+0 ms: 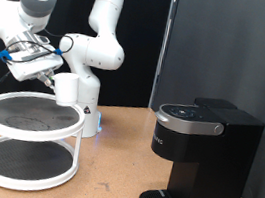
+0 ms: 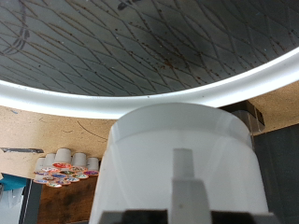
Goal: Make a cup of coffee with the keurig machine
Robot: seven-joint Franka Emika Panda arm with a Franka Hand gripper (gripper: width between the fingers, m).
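A brown wooden table [image 1: 113, 157] fills the lower part of the exterior view. On its left stands a white two-level round rack [image 1: 28, 143] with dark shelves. Behind, a black curtain [image 1: 232, 44] hangs on the left.

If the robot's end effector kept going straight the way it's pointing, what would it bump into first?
The end effector is shut on the cup, so the cup would probably meet the top shelf of the round white stand first. In the wrist view that shelf fills the space beyond the cup, though depth is unclear.
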